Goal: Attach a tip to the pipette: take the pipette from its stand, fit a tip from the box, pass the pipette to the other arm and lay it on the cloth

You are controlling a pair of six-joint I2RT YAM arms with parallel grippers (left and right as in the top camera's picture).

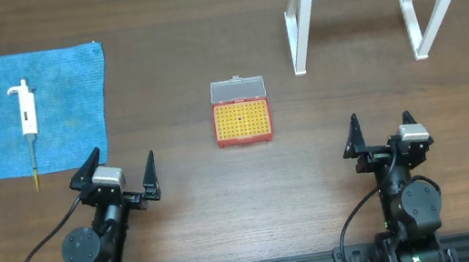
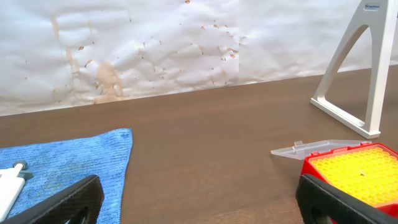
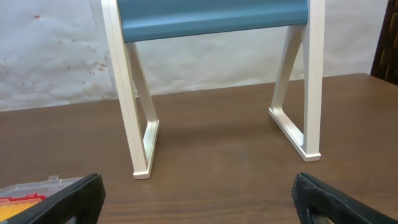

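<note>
A white pipette (image 1: 26,114) with a yellow tip lies on the blue cloth (image 1: 63,91) at the left; its tip reaches over the cloth's near edge. Its white top (image 2: 12,186) shows on the cloth (image 2: 74,162) in the left wrist view. The red tip box (image 1: 241,121) with yellow tips stands open mid-table, also seen as the box (image 2: 357,171) in the left wrist view. The white and blue stand (image 1: 382,0) is at the back right, bare. My left gripper (image 1: 116,173) stands open near its base, nothing between its fingers. My right gripper (image 1: 384,133) is open too, near its base.
The stand's white legs (image 3: 143,124) rise in front of my right gripper, with bare brown table between. A corner of the tip box lid (image 3: 37,185) shows off to one side. A white wall runs behind the table.
</note>
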